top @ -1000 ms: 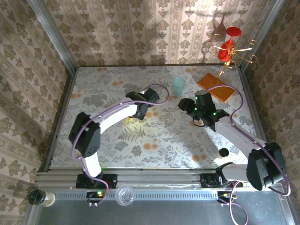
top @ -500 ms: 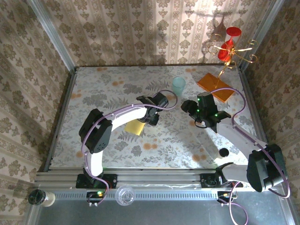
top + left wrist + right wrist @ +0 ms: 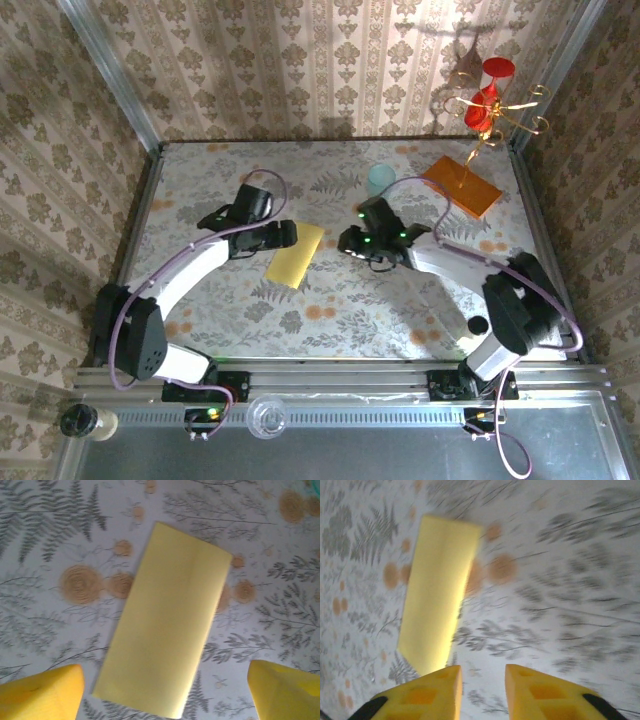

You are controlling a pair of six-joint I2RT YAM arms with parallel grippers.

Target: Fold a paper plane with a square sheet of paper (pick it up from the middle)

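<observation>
In the top view, the left arm rises from the lower left of the frame and reaches toward the middle of the floral table point(image 3: 200, 190). The left gripper point(image 3: 288, 234) hovers just at the upper left edge of the sheet of paper point(image 3: 296, 255). The sheet is folded into a long yellow rectangle and lies flat a little left of the frame's centre. It is slanted, with its upper end to the right and its lower end to the left.

From the left wrist, the sheet of paper point(image 3: 165, 625) fills the middle of the frame. The left gripper point(image 3: 164, 695) holds its yellow fingers point(image 3: 45, 695) wide apart in the two lower corners, touching nothing.

Further right in the top view, the right gripper point(image 3: 348, 243) sits near the sheet's right side, apart from it, with its tips pointing left. The right wrist picture is blurred. It shows the sheet of paper point(image 3: 437, 590) in the upper left of the frame. The right gripper point(image 3: 482, 680) is at the bottom edge, its fingers point(image 3: 425, 692) separated by only a narrow gap, through which the tablecloth shows, and they hold nothing.

Right of that, in the upper part of the top view, a pale teal cup point(image 3: 380, 180) stands upright. An orange slab point(image 3: 462, 187) lies beyond it toward the upper right corner of the table. A red and gold stand point(image 3: 487, 105) rises above the slab at the wall.
</observation>
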